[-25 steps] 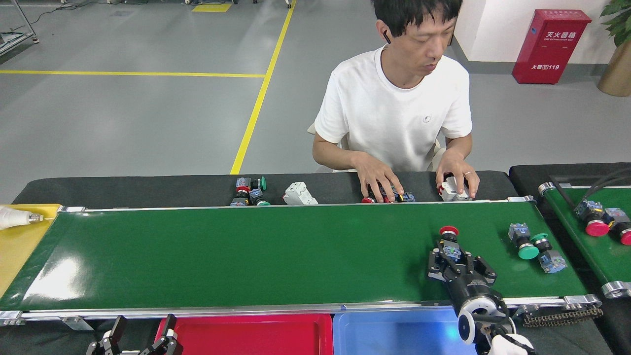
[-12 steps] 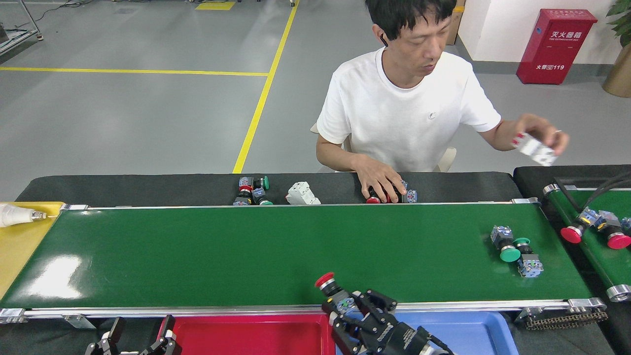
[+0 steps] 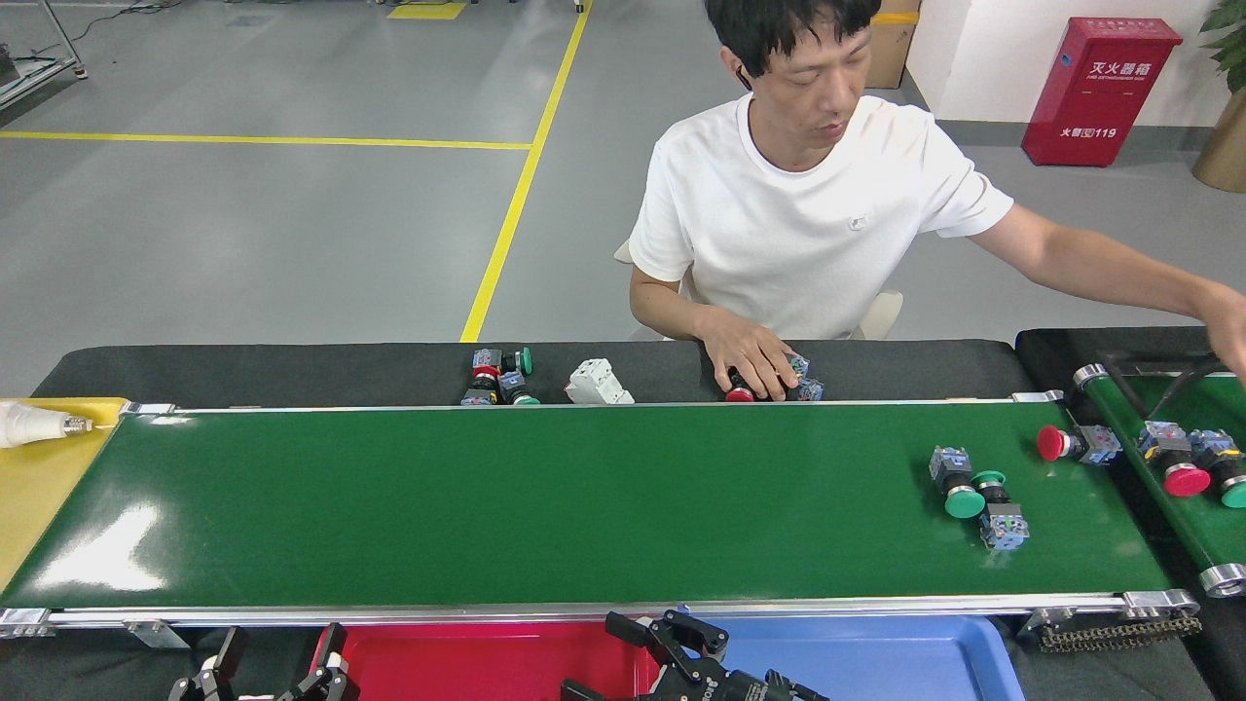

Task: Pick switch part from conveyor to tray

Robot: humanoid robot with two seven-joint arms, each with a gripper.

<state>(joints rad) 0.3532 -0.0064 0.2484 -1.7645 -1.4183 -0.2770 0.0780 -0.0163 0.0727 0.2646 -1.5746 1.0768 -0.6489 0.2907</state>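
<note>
Below the near rail of the conveyor (image 3: pixel 545 506), over the seam between red tray (image 3: pixel 487 657) and blue tray (image 3: pixel 876 657): the right jaws (image 3: pixel 662 631), dark and half cut by the picture edge. They are spread, not gripping anything. Further left along the same rail: the left jaws (image 3: pixel 280 654), fingers apart, empty.

On the conveyor's right end, well apart from both jaws: a pair of green switch parts (image 3: pixel 973 495), touching each other, each lying on its side with the long axis running roughly from far rail to near rail. Close to the very right end of the belt: a red switch part (image 3: pixel 1069 444), long axis along the belt, cap pointing left.

Judging from this: up and right from the right jaws, so clearly work for the right arm. Probably best to close across the green part's body.
</note>
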